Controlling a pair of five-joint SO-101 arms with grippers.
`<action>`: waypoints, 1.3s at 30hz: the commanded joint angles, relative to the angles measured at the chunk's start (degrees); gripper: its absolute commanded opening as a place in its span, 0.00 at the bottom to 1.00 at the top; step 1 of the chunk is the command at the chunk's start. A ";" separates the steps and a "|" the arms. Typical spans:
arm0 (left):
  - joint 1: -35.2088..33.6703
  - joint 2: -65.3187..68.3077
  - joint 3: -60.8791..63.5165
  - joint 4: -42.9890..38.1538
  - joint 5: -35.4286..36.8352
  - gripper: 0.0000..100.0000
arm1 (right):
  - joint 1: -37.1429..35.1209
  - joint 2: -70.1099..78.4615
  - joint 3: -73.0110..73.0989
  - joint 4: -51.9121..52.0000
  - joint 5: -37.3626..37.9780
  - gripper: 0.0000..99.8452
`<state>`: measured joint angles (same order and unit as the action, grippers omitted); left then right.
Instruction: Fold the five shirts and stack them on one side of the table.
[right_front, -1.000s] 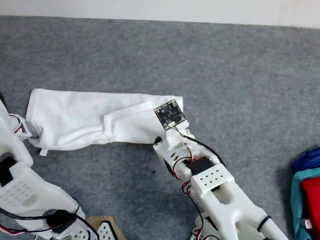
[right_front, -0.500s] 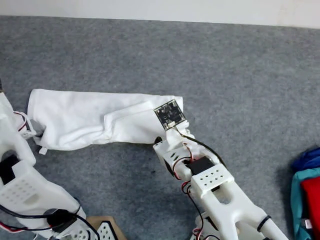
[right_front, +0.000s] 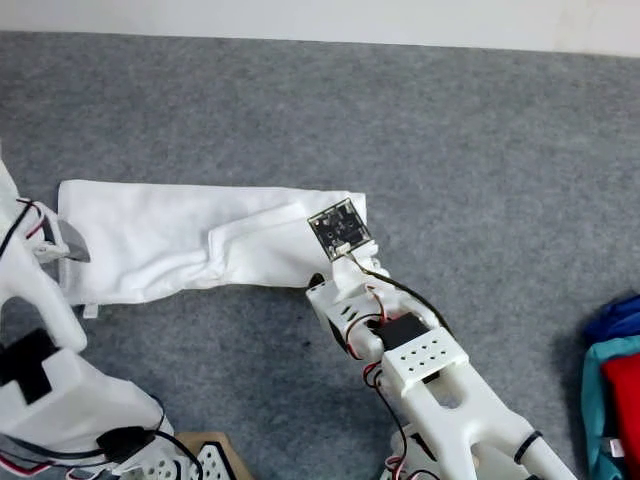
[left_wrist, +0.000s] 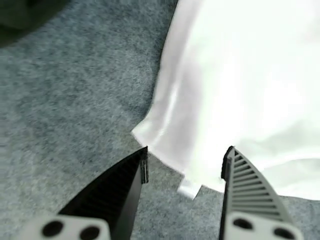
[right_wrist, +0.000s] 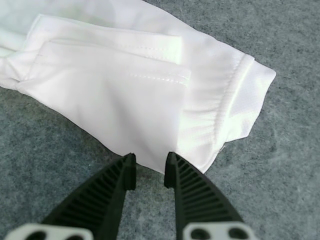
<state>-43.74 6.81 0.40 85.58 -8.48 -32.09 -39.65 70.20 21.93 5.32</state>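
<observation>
Across grey carpeted tabletop (right_front: 450, 130) below pale wall (right_front: 300, 18), long white folded fabric shirt (right_front: 170, 240) lying flat, left gripper (left_wrist: 186, 152) rising off its end since a second ago, fingers wide apart, right gripper (right_wrist: 150, 161) fingers slightly parted.

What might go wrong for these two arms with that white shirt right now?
The left tool is open at just a corner of the long folded white shirt, so it may pinch only one layer and the fold could come apart when lifted. The right tool sits at the shirt's edge with a narrow gap and might miss the cloth or bunch it.
</observation>
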 joint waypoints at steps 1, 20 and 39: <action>-1.80 -3.12 -1.89 0.70 -0.09 0.26 | 0.57 -1.54 -0.22 -1.19 -0.35 0.11; 6.64 14.02 10.42 -16.79 1.32 0.26 | 0.57 -1.54 -0.22 -1.19 -0.35 0.11; 10.51 14.81 7.87 -18.55 6.07 0.01 | 0.57 -1.54 -0.22 -1.19 -0.35 0.11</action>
<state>-34.07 22.02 10.07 68.70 -3.21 -32.09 -39.65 70.20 21.93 5.32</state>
